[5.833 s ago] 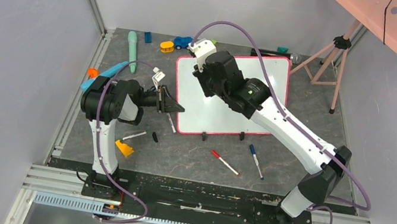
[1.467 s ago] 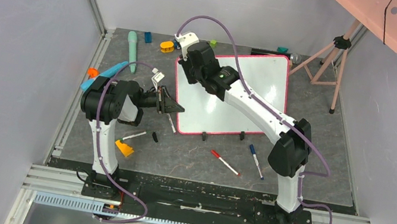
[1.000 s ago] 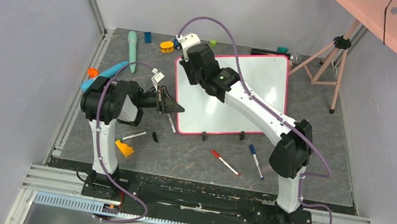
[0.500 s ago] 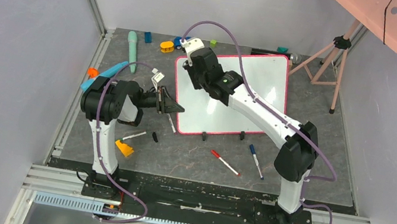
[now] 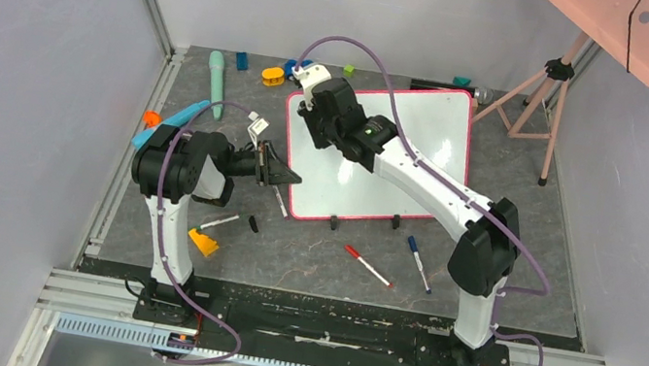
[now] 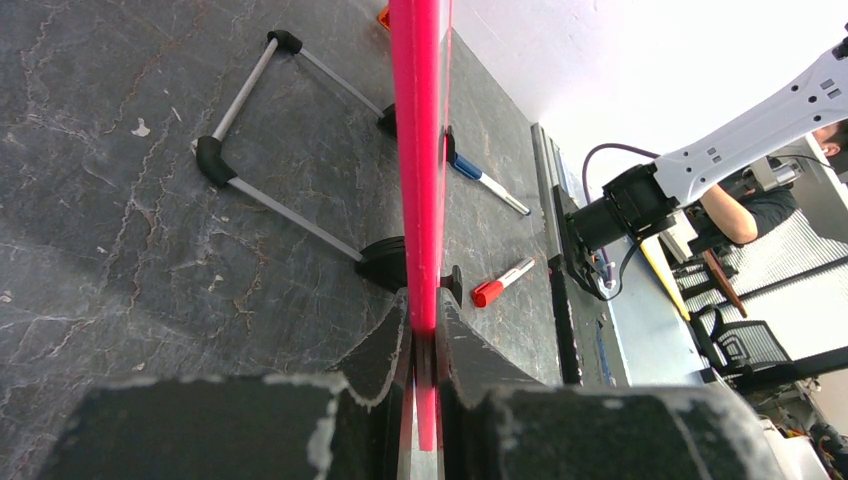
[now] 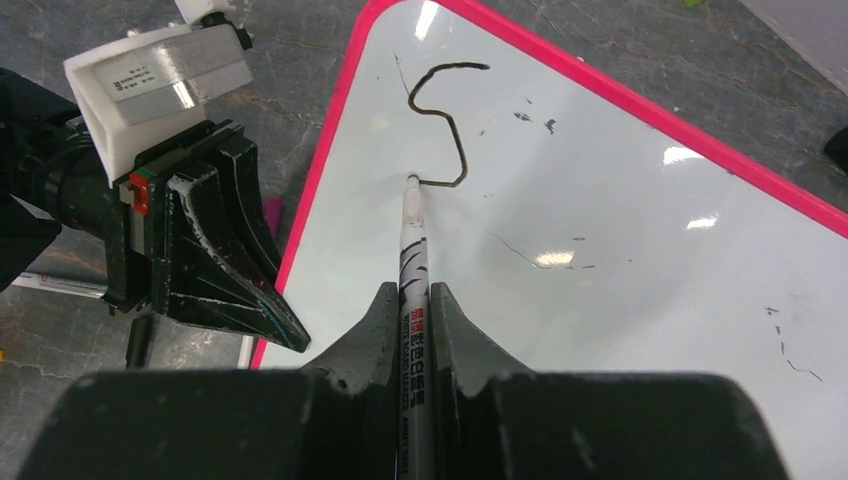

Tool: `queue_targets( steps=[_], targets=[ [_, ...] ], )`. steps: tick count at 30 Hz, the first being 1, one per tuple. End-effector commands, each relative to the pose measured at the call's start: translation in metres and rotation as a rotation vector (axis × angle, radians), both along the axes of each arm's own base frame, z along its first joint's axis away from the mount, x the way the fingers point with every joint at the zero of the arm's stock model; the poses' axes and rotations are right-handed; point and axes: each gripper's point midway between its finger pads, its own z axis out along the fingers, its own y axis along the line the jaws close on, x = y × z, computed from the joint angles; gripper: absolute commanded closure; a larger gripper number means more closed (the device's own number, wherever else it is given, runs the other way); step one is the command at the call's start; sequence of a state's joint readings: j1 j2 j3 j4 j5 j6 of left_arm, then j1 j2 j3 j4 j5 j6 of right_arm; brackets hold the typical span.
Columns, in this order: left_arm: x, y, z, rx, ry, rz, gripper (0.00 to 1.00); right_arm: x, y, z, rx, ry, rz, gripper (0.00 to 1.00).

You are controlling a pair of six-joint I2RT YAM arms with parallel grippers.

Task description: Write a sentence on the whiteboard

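Observation:
The whiteboard [image 5: 427, 131], glossy white with a pink-red frame, lies tilted on the grey table. My left gripper [image 5: 288, 177] is shut on the frame [image 6: 420, 150] at the board's left edge, its jaws pinching it edge-on in the left wrist view [image 6: 424, 312]. My right gripper [image 7: 411, 292] is shut on a white-barrelled marker [image 7: 412, 250], whose tip touches the board near its upper left corner. Of the sentence, only one black S-shaped stroke [image 7: 448, 120] shows, ending at the marker's tip. In the top view the right gripper [image 5: 315, 126] hides the stroke.
A red marker [image 5: 368, 266] and a blue marker [image 5: 419, 263] lie in front of the board. A black cap [image 5: 253, 223], another pen [image 5: 219, 221] and an orange piece [image 5: 203, 242] lie by the left arm. Toys line the back edge; a tripod [image 5: 542, 90] stands back right.
Over the last second my right gripper has shifted a little right and toward me along the board's upper left corner with the marker. The left arm has not moved.

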State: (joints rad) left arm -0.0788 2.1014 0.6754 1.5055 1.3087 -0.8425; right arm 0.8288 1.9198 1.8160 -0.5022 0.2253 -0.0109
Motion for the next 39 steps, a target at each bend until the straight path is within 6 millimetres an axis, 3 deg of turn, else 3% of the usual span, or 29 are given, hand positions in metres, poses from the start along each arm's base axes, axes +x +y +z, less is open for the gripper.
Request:
queue_targets(
  steps=[1, 12, 20, 28, 39],
  targets=[
    [-0.012, -0.003, -0.002, 0.012, -0.096, -0.053, 0.98, 0.008, 0.012, 0.011, 0.043, -0.009, 0.018, 1.0],
    [-0.012, -0.003, -0.002, 0.011, -0.095, -0.053, 0.98, 0.003, 0.027, 0.047, 0.14, -0.039, 0.085, 1.0],
    [-0.011, -0.003, -0.002, 0.011, -0.094, -0.052, 0.98, -0.003, 0.018, 0.076, 0.214, -0.079, 0.095, 1.0],
    [-0.012, -0.003, -0.002, 0.011, -0.097, -0.054, 0.98, 0.004, -0.005, 0.079, 0.237, -0.099, 0.011, 1.0],
    [-0.012, -0.003, -0.002, 0.012, -0.096, -0.054, 0.98, 0.011, -0.017, 0.052, 0.175, -0.044, -0.035, 1.0]
  ],
)
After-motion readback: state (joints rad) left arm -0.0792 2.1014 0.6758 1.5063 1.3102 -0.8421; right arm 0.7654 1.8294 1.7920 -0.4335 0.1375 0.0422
